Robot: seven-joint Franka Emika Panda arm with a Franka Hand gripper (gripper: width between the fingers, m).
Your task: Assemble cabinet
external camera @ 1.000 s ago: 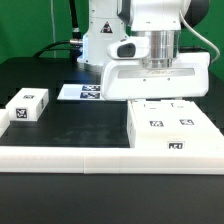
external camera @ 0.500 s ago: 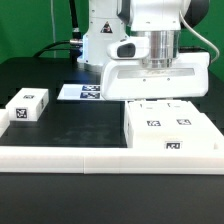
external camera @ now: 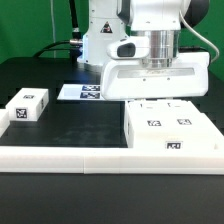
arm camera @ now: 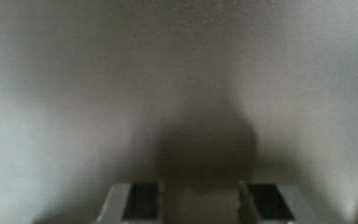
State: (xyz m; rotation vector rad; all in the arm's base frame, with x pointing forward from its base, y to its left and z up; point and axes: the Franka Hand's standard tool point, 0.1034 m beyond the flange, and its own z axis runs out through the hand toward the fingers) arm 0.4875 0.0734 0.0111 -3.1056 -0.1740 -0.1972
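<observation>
Fingers down at cabinet; clenched or not, can't tell; cabinet's just slid twd exterior view's left; prob. grasp engaging.

The arm is wearing smooth, glossy white shells. Its hand housing is showing as a wide white block with rounded corners. Directly above the hand housing a ribbed silver-grey collar is sitting. Toward the exterior view's left of the hand housing, a white link is carrying a dark grey oval inset. Two pale grey fingers with darker inner strips are sticking out of the hand housing.
</observation>
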